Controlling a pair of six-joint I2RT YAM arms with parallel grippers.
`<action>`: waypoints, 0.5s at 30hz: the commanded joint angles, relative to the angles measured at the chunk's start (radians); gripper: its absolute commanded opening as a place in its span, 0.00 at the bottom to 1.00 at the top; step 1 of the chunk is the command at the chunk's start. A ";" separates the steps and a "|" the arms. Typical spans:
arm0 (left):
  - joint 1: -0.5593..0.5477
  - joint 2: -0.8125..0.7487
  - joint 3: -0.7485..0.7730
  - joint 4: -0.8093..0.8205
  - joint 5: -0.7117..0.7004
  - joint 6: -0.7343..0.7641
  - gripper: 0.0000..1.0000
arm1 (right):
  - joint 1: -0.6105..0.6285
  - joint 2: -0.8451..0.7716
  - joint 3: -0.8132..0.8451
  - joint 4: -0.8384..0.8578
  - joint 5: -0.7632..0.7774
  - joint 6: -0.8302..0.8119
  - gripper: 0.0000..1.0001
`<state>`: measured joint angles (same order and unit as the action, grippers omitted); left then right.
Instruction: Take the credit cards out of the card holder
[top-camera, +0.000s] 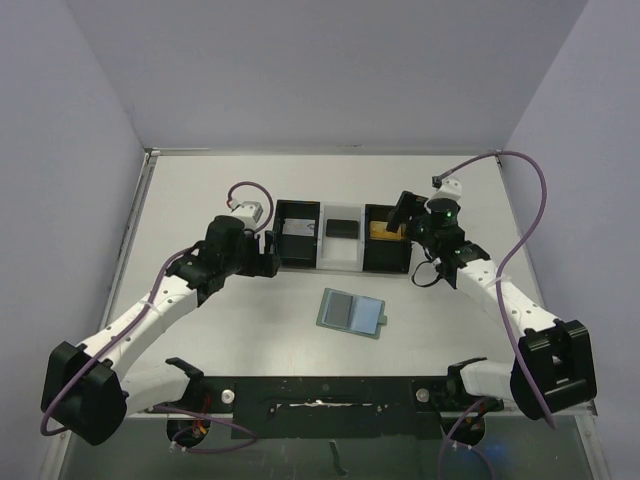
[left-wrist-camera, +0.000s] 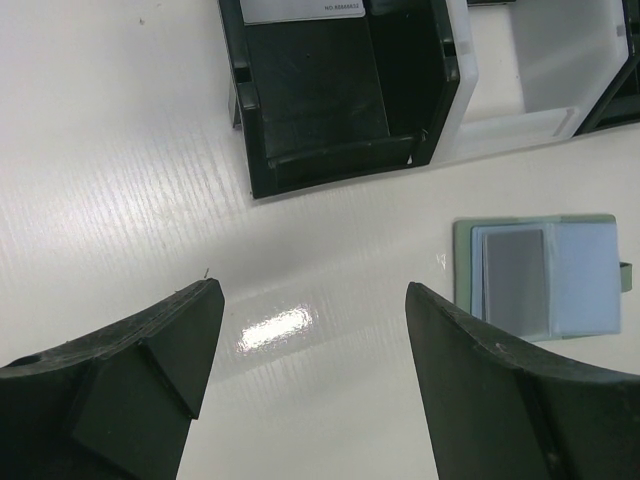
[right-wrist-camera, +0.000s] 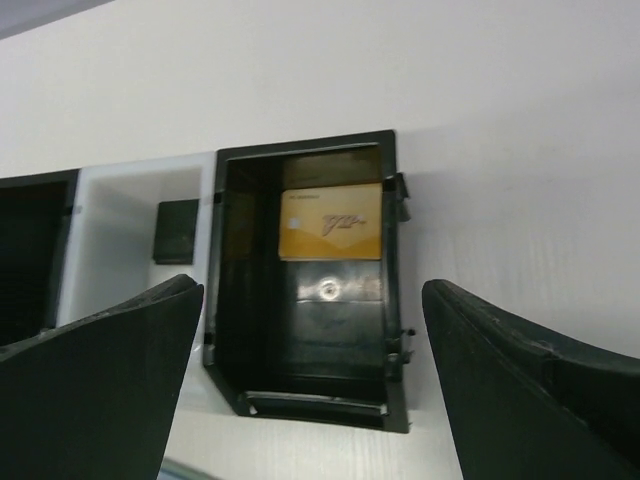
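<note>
The card holder (top-camera: 352, 311) lies open on the table between the arms, grey-green rim up, pale blue pockets showing. A grey card (left-wrist-camera: 515, 278) sits in one pocket of the card holder (left-wrist-camera: 590, 275). A gold credit card (right-wrist-camera: 330, 220) lies flat in the tray's right black compartment (top-camera: 387, 245). A dark card (right-wrist-camera: 178, 230) lies in the clear middle compartment (top-camera: 342, 240). My right gripper (right-wrist-camera: 312, 290) hangs open and empty over the gold card's compartment. My left gripper (left-wrist-camera: 313, 290) is open and empty above bare table, left of the holder.
The black-and-clear three-compartment tray (top-camera: 300, 262) stands behind the holder; its left black compartment (left-wrist-camera: 330, 90) holds a white card (left-wrist-camera: 300, 8) at its far end. Grey walls enclose the table on three sides. The left gripper (top-camera: 272, 255) is close to the tray's left end.
</note>
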<state>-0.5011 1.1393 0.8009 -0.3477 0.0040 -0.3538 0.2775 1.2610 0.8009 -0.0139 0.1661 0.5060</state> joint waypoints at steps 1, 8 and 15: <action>0.008 0.013 0.012 0.049 0.010 0.011 0.73 | 0.087 -0.073 -0.024 -0.004 -0.023 0.136 0.93; 0.009 0.042 0.020 0.046 -0.011 0.002 0.73 | 0.428 -0.113 -0.101 -0.199 0.480 0.446 0.86; 0.009 0.074 0.030 0.051 0.000 -0.005 0.73 | 0.595 -0.026 -0.126 -0.177 0.443 0.511 0.79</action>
<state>-0.4999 1.2007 0.8009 -0.3477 0.0006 -0.3553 0.8341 1.1816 0.6556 -0.2153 0.5579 0.9455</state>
